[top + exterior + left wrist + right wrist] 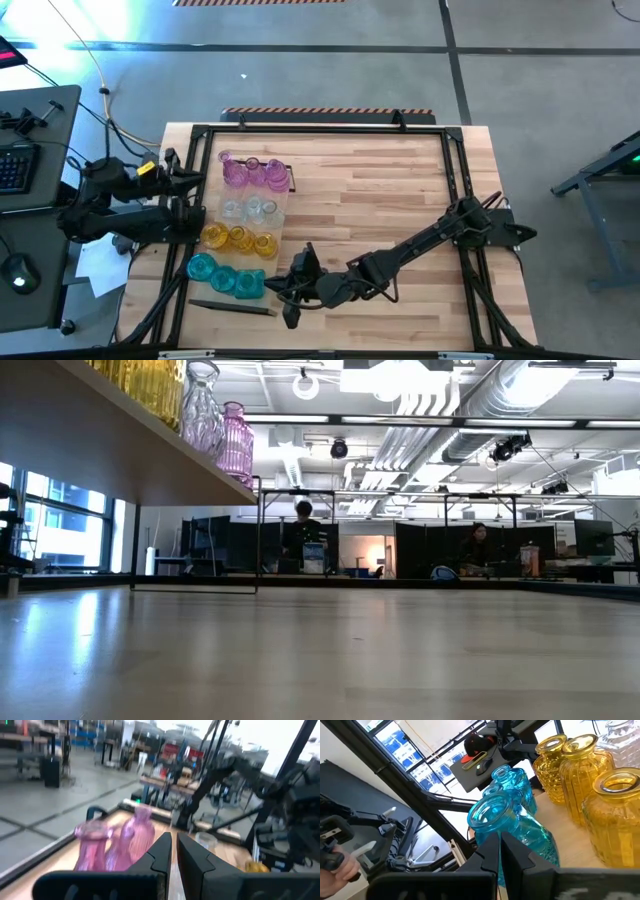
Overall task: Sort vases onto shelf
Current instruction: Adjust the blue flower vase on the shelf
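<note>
The shelf (284, 226), a light-wood board, stands at the table's left, raised on thin dark legs (257, 535). On it stand rows of glass vases: pink (250, 172) farthest, then clear (250, 209), yellow (240, 238) and teal (225, 275) nearest. My right gripper (499, 851) reaches across from the right, shut, its tips (278, 287) right beside the nearest teal vase (492, 815). My left gripper (175, 851) is drawn back at the shelf's left edge (192, 185), level, shut and empty, facing the pink vases (120, 842). My right gripper's shut fingers (487, 852) stand against the side of the nearest teal vase (530, 840), coming nearly level from the table's right. The fingers themselves hide the spot, so I cannot tell whether they touch it. The vase stands upright on the shelf.
A thin dark bar (235, 307) lies by the shelf's near end. A dark metal frame (455, 170) runs around the table. The wooden tabletop (370, 190) stretches to the right of the shelf. A desk with keyboard and mouse (20, 170) stands off the table's left.
</note>
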You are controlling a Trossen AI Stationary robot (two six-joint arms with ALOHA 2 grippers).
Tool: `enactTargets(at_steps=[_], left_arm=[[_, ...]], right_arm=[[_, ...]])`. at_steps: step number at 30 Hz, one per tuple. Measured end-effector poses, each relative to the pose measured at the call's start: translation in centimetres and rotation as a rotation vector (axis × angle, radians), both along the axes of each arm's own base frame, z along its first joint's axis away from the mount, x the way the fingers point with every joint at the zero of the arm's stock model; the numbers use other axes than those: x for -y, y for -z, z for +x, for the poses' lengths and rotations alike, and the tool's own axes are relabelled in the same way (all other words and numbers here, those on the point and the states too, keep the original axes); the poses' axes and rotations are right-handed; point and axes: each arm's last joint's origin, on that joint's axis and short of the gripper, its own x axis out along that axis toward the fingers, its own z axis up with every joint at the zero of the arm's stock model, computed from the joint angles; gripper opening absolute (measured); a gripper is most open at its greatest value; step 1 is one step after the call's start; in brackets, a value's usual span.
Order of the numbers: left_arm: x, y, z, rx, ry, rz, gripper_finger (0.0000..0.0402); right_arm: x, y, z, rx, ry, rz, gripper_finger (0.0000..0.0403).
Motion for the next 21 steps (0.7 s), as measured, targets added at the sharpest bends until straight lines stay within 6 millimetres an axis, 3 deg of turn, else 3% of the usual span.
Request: enactTargets(at_steps=[13,21], left_arm=[[-0.4,0.5,2.1,0.144,0.0,0.037,0.0021],[-0.7,2.2,3.7,0.168,0.001,0.029,0.0021]], right_arm=[[-0.7,0.0,-0.4,0.0,-0.011,0.03,0.0],[-1.2,0.0,-0.6,0.0,-0.018,0.052,0.0]])
